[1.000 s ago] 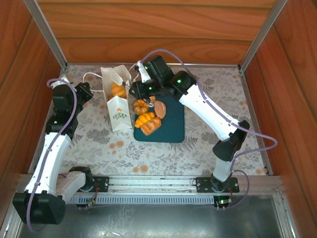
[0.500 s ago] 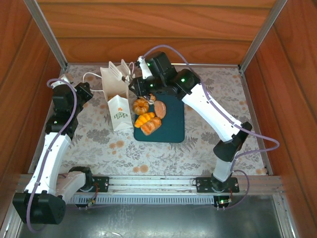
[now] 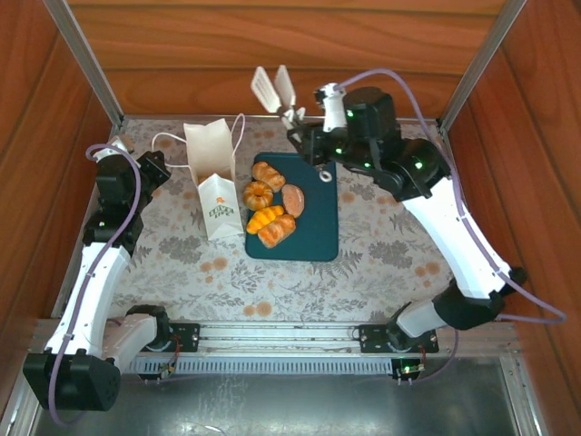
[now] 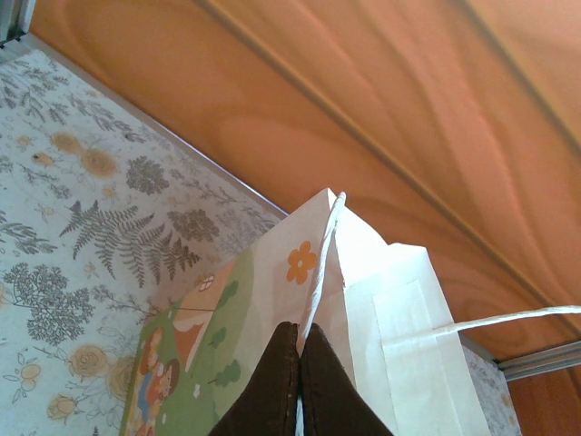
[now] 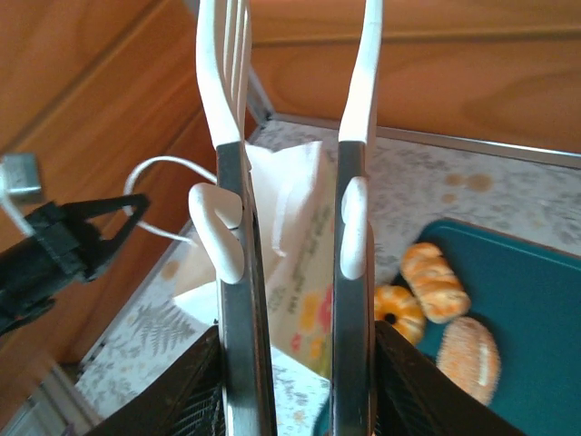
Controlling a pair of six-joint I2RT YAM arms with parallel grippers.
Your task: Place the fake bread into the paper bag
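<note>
- Top external view: shows the right claw (image 3: 275, 91) high up by the far wall, holding a pair of long white tongs spread apart with nothing between them.
- Places the fake bread (image 3: 272, 207), five pieces in a cluster, on the left half of a dark teal tray (image 3: 318, 232), below the right claw and toward the arm bases from it.
- Stands the paper bag (image 3: 218, 195) upright just beside the tray's left edge, right next to the ring bun (image 3: 258, 194); cannot tell what lies inside.
- Finds the left claw (image 3: 154, 168) at the bag's left side, by the cord handle (image 3: 168, 138), which makes the right arm the nearer one to the bread.
- Leaves bare tray to the right of the bread and open floral table (image 3: 182, 263) toward the bases; closes the far side and both flanks with wooden walls (image 3: 290, 64).
- Left wrist view: shows the left claw (image 4: 300, 338) with dark fingers pressed together, clamped on the paper bag's white cord handle.
- Right wrist view: looks out between the two parted arms of the tongs onto the bag's open top, and lower right onto the ring bun, a ribbed roll (image 5: 436, 283) lying diagonally and an oval roll (image 5: 472, 354).
- Suggests, as a judgement, a descent toward the lower right of this view, tongs straddling a roll across its short width and staying off the bag's rim.
</note>
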